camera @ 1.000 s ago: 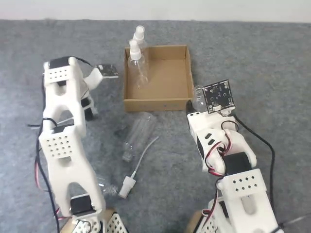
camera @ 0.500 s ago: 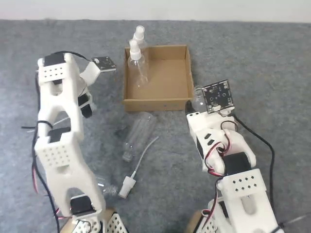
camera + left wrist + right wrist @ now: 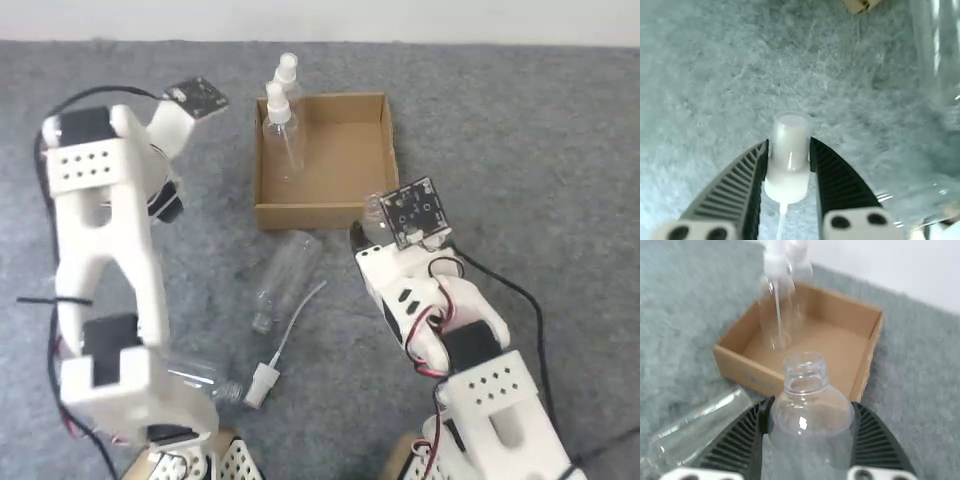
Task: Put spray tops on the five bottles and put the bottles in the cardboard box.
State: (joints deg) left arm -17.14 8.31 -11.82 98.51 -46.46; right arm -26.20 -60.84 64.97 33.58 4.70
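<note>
Care matters now: the spray top (image 3: 787, 155), clamped in the left fingers (image 3: 737, 187), should come straight over the open neck of the bottle (image 3: 807, 410) that the right fingers (image 3: 735, 440) squeeze near the cardboard box (image 3: 742, 365), thin tube going in first.

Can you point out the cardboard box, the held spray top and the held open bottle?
cardboard box (image 3: 310, 215): high view, front wall.
spray top (image 3: 788, 155): left wrist view, white body.
open bottle (image 3: 809, 415): right wrist view, clear shoulder.
</note>
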